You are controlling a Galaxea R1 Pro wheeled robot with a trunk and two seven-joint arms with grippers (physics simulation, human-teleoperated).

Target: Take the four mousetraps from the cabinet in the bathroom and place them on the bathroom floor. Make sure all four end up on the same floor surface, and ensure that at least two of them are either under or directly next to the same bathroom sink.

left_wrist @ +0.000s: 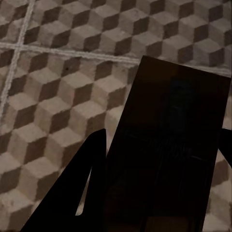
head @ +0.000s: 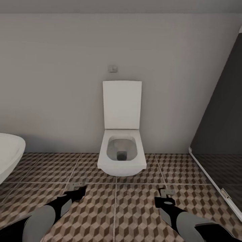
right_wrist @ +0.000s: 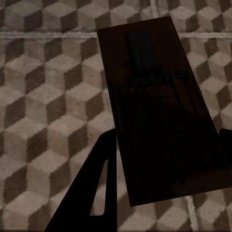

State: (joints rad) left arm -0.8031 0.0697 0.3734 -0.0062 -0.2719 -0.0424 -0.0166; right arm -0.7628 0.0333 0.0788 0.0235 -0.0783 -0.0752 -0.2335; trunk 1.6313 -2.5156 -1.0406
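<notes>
Head view: the robot is facing a white toilet (head: 121, 148) with its lid raised against a plain wall, a small flush plate (head: 113, 68) above it at 12 o'clock. A curved white rim, probably a sink (head: 10, 154), is entering at 9 o'clock, and a dark glass panel (head: 218, 134) is standing at 3 o'clock. The bathroom floor (head: 134, 215) of cube-patterned tiles is spreading beneath both arms.

The left end effector (head: 78, 192) is hanging low at 7 o'clock, and the right end effector (head: 164, 198) at 5 o'clock. Each is carrying a mousetrap. In the left wrist view, the left mousetrap (left_wrist: 169, 145) is appearing as a dark flat board clamped between the two fingers (left_wrist: 82, 193), its long axis running out along the finger direction, away from the wrist. In the right wrist view, the right mousetrap (right_wrist: 154, 111) is likewise being held clamped, with its wire spring faintly visible on the upper face and its long axis pointing forward past the fingers (right_wrist: 96, 188). Both boards are being kept roughly flat and face-up above the tiles, apparently so that they can be lowered straight onto the floor without tipping.

Judging from the task, the robot is probably carrying two traps to the sink, so a turn seems needed before release.
</notes>
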